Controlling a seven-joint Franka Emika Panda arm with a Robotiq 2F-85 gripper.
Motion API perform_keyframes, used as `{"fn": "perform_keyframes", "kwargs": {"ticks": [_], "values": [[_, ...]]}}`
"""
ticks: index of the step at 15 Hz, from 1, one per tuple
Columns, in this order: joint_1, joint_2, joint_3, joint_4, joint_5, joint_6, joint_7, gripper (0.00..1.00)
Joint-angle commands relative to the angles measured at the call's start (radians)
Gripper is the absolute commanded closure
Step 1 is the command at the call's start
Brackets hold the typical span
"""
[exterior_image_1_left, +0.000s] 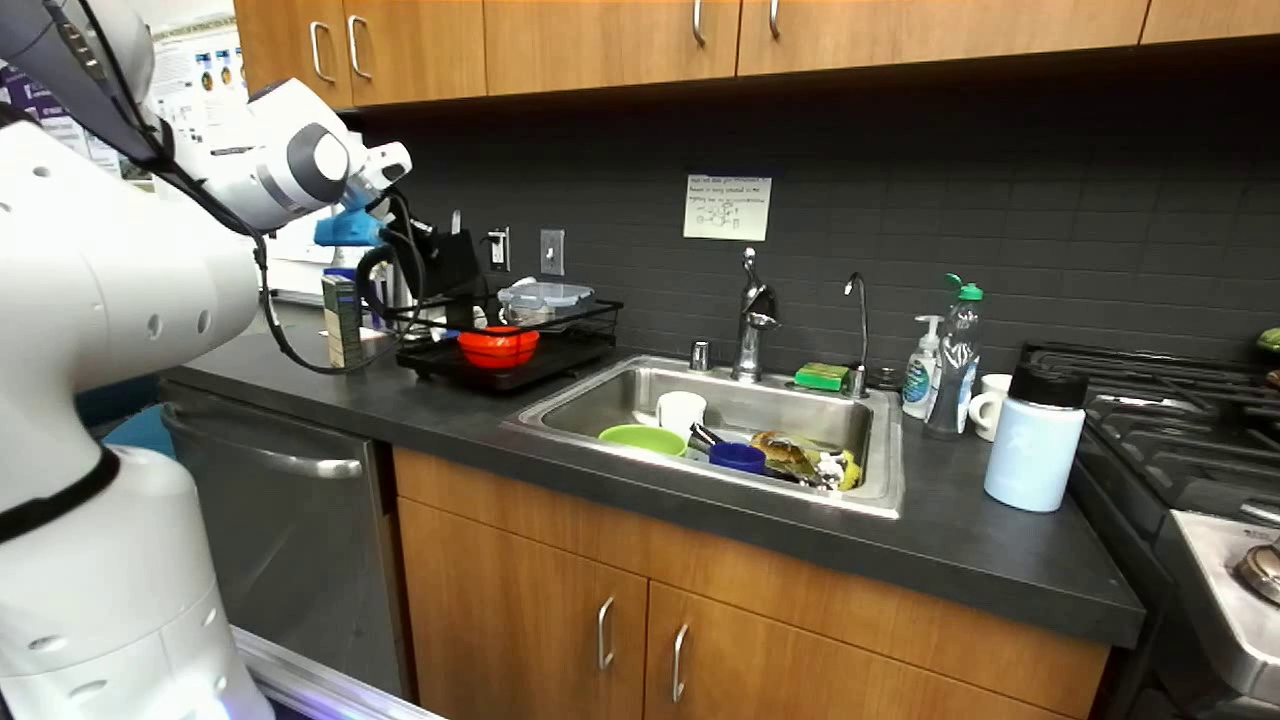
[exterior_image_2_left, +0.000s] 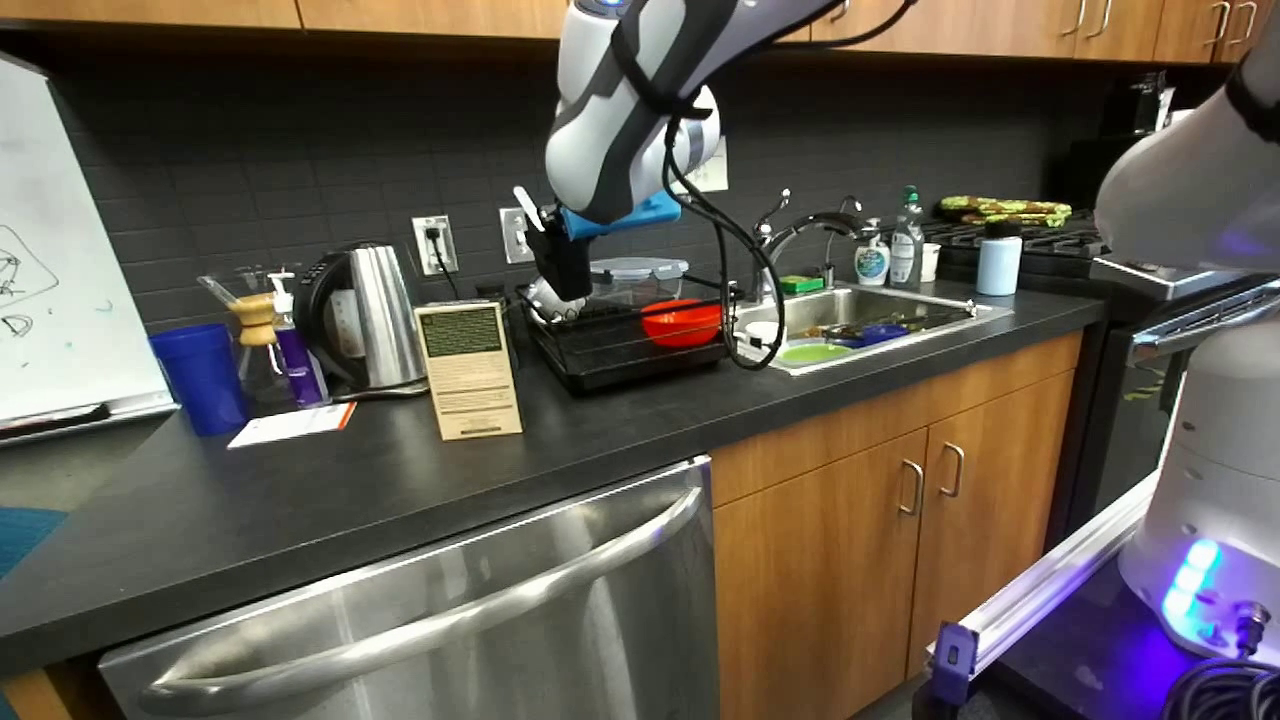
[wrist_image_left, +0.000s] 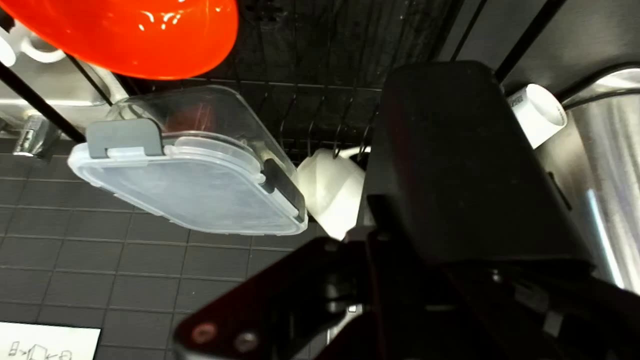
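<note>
Over one end of the black dish rack (exterior_image_2_left: 600, 380), my pincer (wrist_image_left: 369, 235) is pressed together, seemingly on the thin edge of a black box-shaped thing (wrist_image_left: 450, 160) that hangs tilted there. That grip worries me most: I appear to have just one wall of it, so I judge its weight could swing it about my tips, and a jolt could let it slip free. Up from its top sticks a pale strip (exterior_image_2_left: 528, 207); if that is loose, more tilt could spill it. Just beside, in the wrist view, sits a white faceted vessel (wrist_image_left: 330, 190), and the clear lidded container (wrist_image_left: 200, 185) is close by it, touching or not I cannot tell, so a sideways sweep would probably knock one into the other. Beyond is the red bowl (wrist_image_left: 165, 40), rounded enough to shift if bumped. My slack cable (exterior_image_1_left: 262, 265) droops in a loop that could catch a rack wire; how near it is, I cannot tell. Past the rack's end, the steel kettle (exterior_image_2_left: 385, 320) and an upright carton (exterior_image_2_left: 470, 370) stand on the counter (exterior_image_2_left: 330, 520); the carton, tall and narrow, looks easy to topple. Past the opposite end lies the sink (exterior_image_1_left: 888, 450), where a white cup (exterior_image_1_left: 680, 412) and green bowl (exterior_image_1_left: 643, 440) could take the blow of anything dropped
</note>
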Motion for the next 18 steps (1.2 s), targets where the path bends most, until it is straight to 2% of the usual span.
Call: {"fn": "perform_keyframes", "kwargs": {"ticks": [1, 9, 18], "values": [[0.019, -0.004, -0.027, -0.025, -0.031, 0.01, 0.036, 0.99], [-0.008, -0.015, 0.036, -0.035, -0.028, 0.008, 0.037, 0.99], [-0.02, -0.036, 0.07, -0.002, -0.024, -0.012, 0.049, 0.99]]}}
